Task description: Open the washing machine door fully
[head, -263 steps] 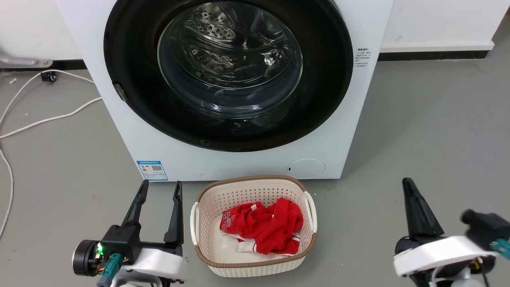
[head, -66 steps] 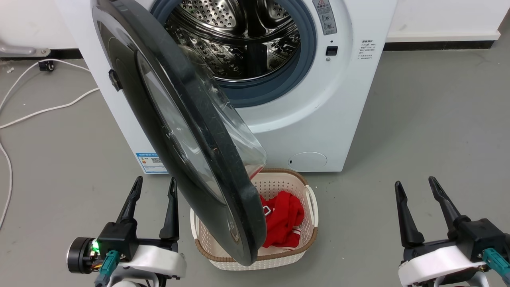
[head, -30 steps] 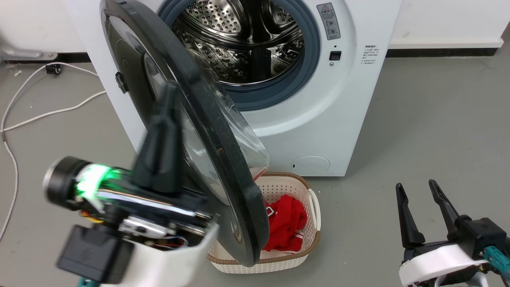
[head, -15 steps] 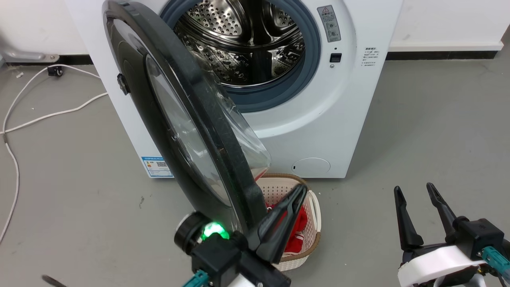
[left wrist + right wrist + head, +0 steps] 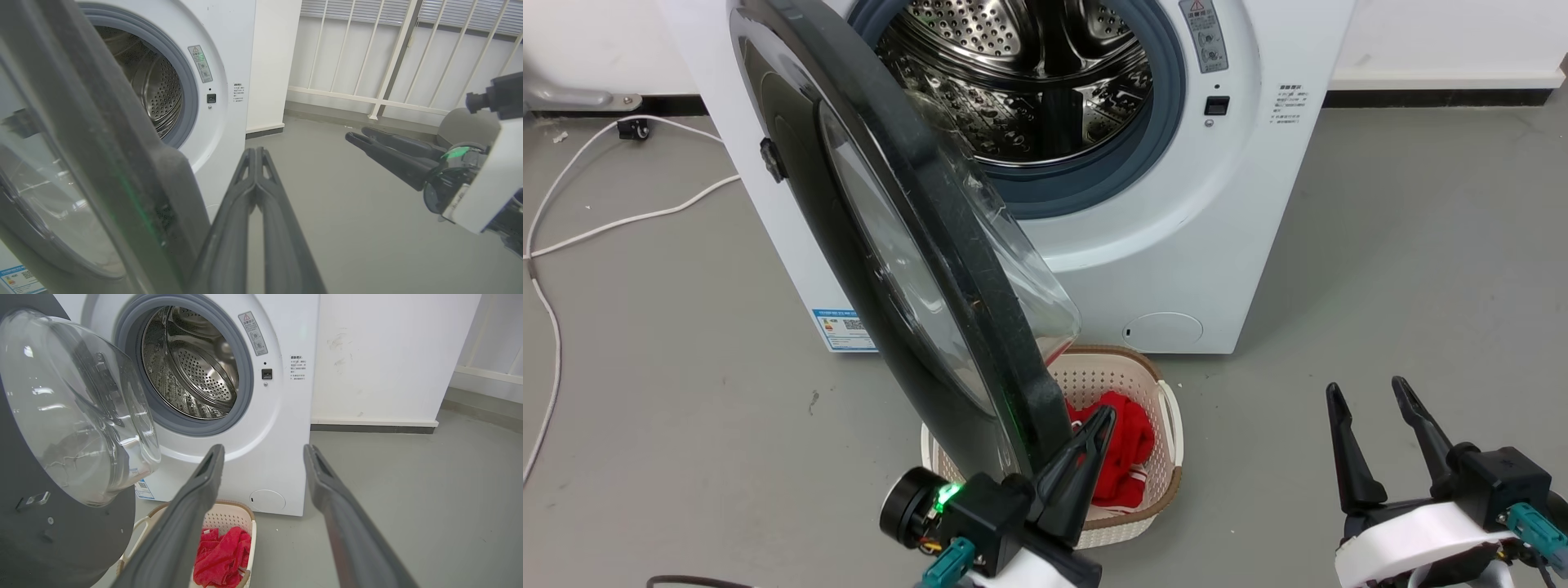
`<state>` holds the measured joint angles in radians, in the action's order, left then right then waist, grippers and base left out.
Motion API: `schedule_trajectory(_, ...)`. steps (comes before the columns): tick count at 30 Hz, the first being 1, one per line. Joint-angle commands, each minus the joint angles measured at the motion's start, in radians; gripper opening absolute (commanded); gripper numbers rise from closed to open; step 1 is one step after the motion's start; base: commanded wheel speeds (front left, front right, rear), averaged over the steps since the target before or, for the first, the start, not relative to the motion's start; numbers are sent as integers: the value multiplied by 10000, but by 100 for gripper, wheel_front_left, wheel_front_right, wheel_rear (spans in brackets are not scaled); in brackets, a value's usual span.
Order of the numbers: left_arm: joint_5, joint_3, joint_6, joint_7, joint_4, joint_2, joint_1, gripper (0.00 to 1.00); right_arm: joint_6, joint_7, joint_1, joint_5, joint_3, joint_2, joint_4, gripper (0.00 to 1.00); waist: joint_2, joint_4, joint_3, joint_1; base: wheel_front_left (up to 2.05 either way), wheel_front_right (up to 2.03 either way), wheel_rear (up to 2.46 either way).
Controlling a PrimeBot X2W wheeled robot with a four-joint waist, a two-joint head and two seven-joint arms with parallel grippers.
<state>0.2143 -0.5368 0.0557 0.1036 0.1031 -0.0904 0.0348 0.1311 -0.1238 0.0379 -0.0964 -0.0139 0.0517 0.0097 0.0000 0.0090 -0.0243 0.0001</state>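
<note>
Bearing a blue label, the washing machine carries unreadably small print.

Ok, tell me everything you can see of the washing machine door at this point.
The washing machine door is a big round glossy black disc with a thick dark rim and a bulging clear glass bowl on its inner side. It stands partly open, hinged on the robot's left, swung out over the laundry basket. The shut left gripper lies right by its lower free edge; contact is unclear.
</note>
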Motion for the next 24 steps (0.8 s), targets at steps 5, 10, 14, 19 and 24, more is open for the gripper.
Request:
schedule_trajectory(5,84,7,-272,296,-603,211,693,0,-7,-106,-197,-106,40,-29,133,100,0,-55,-70,-1,0,0,0)
schedule_trajectory(10,214,82,-577,319,-1219,285,1080,0,-7,-135,-196,-150,85,-29,228,100,0,-71,-86,-1,0,0,0)
schedule_trajectory(14,322,122,-741,256,-1562,278,1159,0,-7,-135,-207,-194,116,-28,280,100,0,-47,-100,-1,0,0,0)
schedule_trajectory(19,278,139,-843,230,-1627,154,1143,0,-7,-146,-251,-202,97,-28,319,100,0,4,-130,-1,0,0,0)
schedule_trajectory(24,211,144,-972,194,-1349,-77,801,0,-7,-139,-224,-211,33,-28,327,100,0,112,-129,-1,0,0,0)
